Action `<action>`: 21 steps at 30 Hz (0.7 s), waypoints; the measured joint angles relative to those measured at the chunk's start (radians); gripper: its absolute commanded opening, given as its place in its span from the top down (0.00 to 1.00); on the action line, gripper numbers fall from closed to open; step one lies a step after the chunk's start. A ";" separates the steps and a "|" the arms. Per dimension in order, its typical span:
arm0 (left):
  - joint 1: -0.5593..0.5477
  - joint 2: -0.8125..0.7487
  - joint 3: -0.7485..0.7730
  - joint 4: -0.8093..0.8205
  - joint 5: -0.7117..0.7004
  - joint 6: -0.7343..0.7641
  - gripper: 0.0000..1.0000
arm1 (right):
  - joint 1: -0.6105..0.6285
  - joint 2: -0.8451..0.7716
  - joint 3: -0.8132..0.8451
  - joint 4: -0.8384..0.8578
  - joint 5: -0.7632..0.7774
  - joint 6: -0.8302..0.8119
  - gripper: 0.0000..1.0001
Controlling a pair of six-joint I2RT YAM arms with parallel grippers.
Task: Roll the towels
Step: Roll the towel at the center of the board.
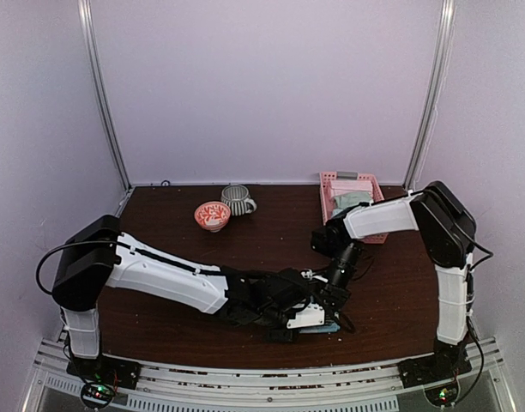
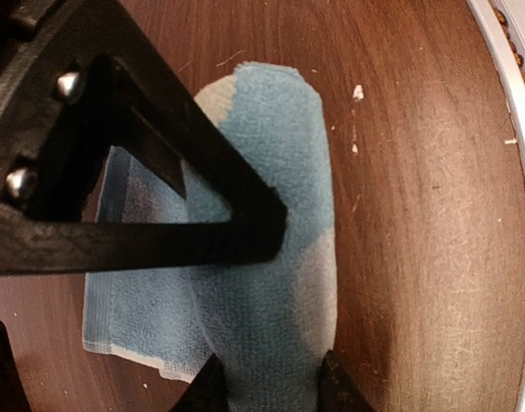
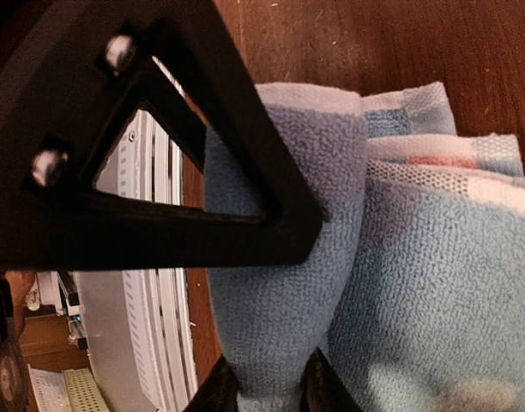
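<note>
Near the table's (image 1: 159, 219) front edge, left gripper (image 2: 271, 390) and right gripper (image 3: 271, 386) pinch the same half-rolled blue towel (image 2: 280, 172); more towels (image 1: 348, 202) wait in the basket (image 1: 325, 202).

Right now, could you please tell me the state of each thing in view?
blue towel: partly rolled, flat tail lying on table.
left tool: closed on blue towel.
right tool: closed on blue towel.
basket: upright, holding towels.
bowl: upright.
mug: upright.
</note>
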 measured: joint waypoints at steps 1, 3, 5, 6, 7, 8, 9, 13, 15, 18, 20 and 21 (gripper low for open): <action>0.000 0.001 0.000 0.000 0.003 0.000 0.76 | 0.000 -0.005 0.005 -0.007 0.003 -0.005 0.65; 0.000 0.001 0.000 0.001 0.008 -0.003 0.80 | 0.001 -0.023 0.010 -0.022 0.012 -0.018 0.62; 0.000 0.001 0.000 0.001 0.012 -0.010 0.81 | -0.002 -0.058 0.011 -0.045 0.022 -0.032 0.60; 0.000 0.001 0.000 0.001 0.012 -0.013 0.82 | -0.005 -0.084 0.011 -0.056 0.027 -0.038 0.60; 0.000 0.001 0.000 0.001 0.012 -0.016 0.82 | -0.010 -0.109 0.012 -0.064 0.032 -0.035 0.59; 0.000 0.001 0.000 0.001 0.012 -0.019 0.82 | -0.016 -0.135 0.011 -0.067 0.036 -0.031 0.59; 0.000 0.001 0.000 0.001 0.012 -0.023 0.83 | -0.027 -0.167 0.011 -0.066 0.042 -0.019 0.59; -0.001 0.001 0.000 0.002 0.012 -0.035 0.83 | -0.072 -0.267 -0.020 0.019 0.126 0.101 0.62; -0.003 0.001 0.000 0.003 0.011 -0.037 0.84 | -0.084 -0.300 -0.068 0.105 0.215 0.180 0.62; -0.007 0.001 0.000 0.004 0.006 -0.037 0.84 | -0.080 -0.293 -0.111 0.181 0.319 0.251 0.60; -0.011 0.001 0.000 0.005 0.003 -0.037 0.84 | -0.074 -0.273 -0.116 0.209 0.356 0.277 0.59; -0.012 0.001 0.000 0.005 0.002 -0.037 0.84 | -0.069 -0.264 -0.116 0.222 0.368 0.284 0.59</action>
